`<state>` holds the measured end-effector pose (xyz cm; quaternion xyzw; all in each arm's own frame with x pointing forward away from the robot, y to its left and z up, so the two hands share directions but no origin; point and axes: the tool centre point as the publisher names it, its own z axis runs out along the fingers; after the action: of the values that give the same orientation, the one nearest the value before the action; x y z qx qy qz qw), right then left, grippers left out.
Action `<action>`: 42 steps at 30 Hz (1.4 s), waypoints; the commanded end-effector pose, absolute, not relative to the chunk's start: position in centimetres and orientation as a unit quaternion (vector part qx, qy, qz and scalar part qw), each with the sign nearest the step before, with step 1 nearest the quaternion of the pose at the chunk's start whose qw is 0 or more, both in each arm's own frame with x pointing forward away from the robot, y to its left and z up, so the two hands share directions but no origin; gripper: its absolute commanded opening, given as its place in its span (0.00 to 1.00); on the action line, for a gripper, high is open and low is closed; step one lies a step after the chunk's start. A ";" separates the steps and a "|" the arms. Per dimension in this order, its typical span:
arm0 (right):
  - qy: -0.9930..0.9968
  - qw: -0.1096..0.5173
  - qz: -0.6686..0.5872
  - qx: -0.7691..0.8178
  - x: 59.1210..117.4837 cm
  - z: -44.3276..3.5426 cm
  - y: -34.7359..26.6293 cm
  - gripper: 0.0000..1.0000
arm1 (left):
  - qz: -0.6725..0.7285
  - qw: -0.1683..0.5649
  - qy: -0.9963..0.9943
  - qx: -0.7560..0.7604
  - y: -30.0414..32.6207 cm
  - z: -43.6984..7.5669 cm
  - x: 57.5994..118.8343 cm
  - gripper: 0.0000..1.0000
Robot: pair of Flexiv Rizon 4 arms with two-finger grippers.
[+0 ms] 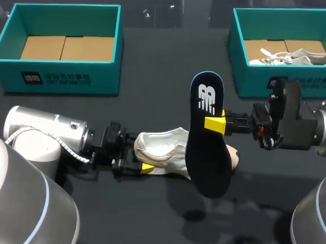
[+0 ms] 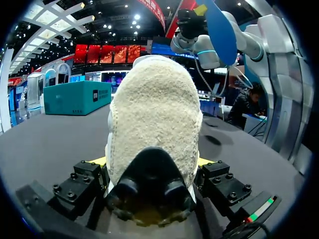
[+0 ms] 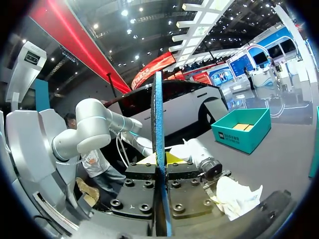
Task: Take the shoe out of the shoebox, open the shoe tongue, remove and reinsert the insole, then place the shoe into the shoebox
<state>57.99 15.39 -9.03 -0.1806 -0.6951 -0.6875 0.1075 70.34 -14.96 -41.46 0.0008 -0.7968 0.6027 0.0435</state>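
Held insole [image 1: 205, 134] on end over shoe [image 1: 162, 151].
Pinched the insole at mid-length, edge-on, in the right end effector [image 1: 219, 124]; stood it near upright, broad toe end down, just above the shoe's forepart. Clamped the shoe's heel end in the left end effector [image 1: 145, 167], resting along the surface [image 1: 149, 218], toe toward the right arm. Showed dark navy with a white logo, flat and stiff; shoe white and scuffed. Probably called for tipping the insole down along the shoe's length, right arm nearer. Sat well apart from the left box [image 1: 65, 9].
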 end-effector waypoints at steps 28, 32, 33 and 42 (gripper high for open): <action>-0.696 0.096 -0.685 -0.193 57.1 -8.8 15.1 0.00 | 0.464 0.045 -0.884 -0.036 -11.0 -38.4 70.4 1.00; -0.696 0.096 -0.685 -0.193 57.1 -8.8 15.1 0.00 | 0.464 0.045 -0.884 -0.036 -11.0 -38.4 70.4 1.00; -0.696 0.096 -0.685 -0.193 57.1 -8.8 15.1 0.00 | 0.464 0.045 -0.884 -0.036 -11.0 -38.4 70.4 1.00; -0.696 0.096 -0.685 -0.193 57.1 -8.8 15.1 0.00 | 0.445 0.054 -0.893 -0.043 -10.9 -37.9 70.7 1.00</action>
<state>57.88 15.37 -9.01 -0.1882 -0.6959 -0.6858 0.0997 70.39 -11.02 -38.39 -0.0392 -0.8846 0.4624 0.0472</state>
